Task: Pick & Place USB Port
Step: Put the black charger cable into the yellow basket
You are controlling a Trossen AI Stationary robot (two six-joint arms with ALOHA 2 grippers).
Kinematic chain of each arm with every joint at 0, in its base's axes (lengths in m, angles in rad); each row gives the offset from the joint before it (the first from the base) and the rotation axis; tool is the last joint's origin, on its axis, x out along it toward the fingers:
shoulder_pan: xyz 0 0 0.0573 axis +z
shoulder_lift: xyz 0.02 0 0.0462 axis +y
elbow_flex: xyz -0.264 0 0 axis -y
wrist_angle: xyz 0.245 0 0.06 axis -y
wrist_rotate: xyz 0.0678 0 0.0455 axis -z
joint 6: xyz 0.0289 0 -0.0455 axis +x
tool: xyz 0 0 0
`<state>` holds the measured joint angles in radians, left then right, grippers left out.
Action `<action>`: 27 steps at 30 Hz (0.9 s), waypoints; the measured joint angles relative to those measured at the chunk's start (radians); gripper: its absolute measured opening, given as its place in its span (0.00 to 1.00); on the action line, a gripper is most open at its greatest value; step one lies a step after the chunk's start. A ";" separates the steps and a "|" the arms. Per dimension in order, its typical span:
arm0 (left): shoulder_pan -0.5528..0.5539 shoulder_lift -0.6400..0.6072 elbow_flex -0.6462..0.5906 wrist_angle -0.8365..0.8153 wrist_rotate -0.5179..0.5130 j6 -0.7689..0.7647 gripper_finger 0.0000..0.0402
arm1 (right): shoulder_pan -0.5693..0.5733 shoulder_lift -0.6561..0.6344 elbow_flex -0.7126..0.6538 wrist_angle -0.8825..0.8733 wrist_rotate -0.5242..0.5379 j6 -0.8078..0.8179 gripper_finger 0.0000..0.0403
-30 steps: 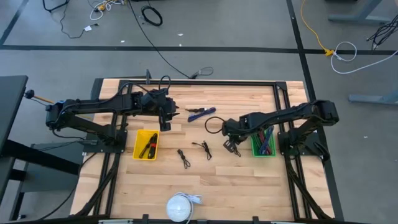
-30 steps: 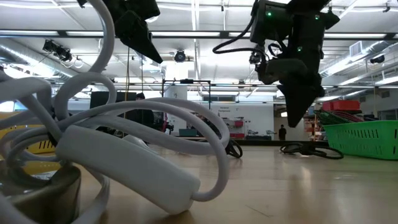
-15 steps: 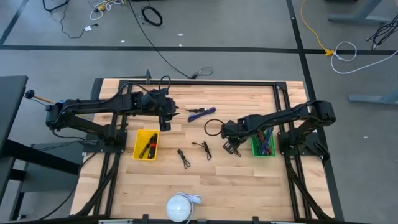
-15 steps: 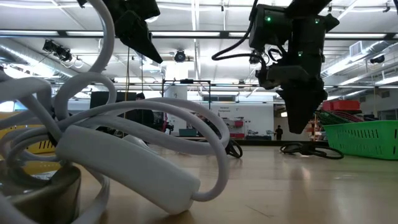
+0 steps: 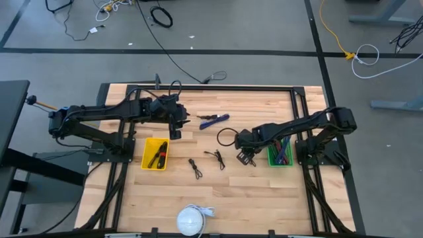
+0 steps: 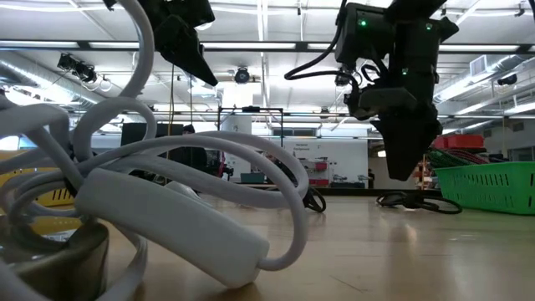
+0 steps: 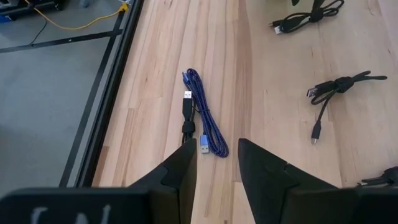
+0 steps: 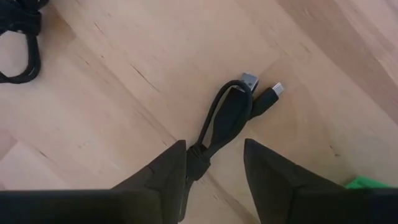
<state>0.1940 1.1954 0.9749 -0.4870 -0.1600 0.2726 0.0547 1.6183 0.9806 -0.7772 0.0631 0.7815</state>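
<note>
Right pincer (image 5: 246, 157): hangs above the wooden worktop (image 5: 258, 192), just left of the green bin (image 5: 279, 153); its 2 fingers (image 8: 163, 171) stand spread, nothing between them.
Black USB cable (image 8: 225, 121): a short bundled lead lying flat on the worktop directly beyond the right pincer's spread fingers, its 2 plugs side by side at the far end; free of the fingers.
Green bin: on the worktop beside the right arm's base, holding a bunch of cables.
Left pincer (image 5: 173, 129): held above the worktop near the back edge, just behind and right of the yellow bin (image 5: 155, 153); fingers (image 7: 180, 177) apart, gripping nothing.
Blue USB cable (image 7: 205, 121): coiled in a long loop on the worktop ahead of the left pincer, near the back rail.
Yellow bin: left of centre, with dark cables inside.
Other black cable bundles (image 5: 195, 167): 2 lie mid-worktop between the bins.
White cable coil (image 5: 191, 219): at the worktop's front edge, filling the low view's foreground.
</note>
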 joint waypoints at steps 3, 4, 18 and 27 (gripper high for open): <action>0.000 0.000 0.000 0.000 0.000 0.000 0.30 | 0.000 0.018 -0.002 -0.005 0.000 -0.002 0.41; 0.000 0.000 0.000 0.000 0.000 0.000 0.30 | 0.000 0.027 -0.002 -0.004 0.000 -0.003 0.41; 0.000 0.000 0.000 -0.006 0.000 -0.001 0.30 | 0.000 0.126 -0.002 0.029 0.004 -0.030 0.35; 0.000 0.000 0.000 -0.006 0.000 0.000 0.30 | -0.001 0.122 0.001 0.019 -0.050 -0.022 0.03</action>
<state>0.1942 1.1957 0.9749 -0.4931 -0.1600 0.2722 0.0540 1.7402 0.9811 -0.7582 0.0131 0.7597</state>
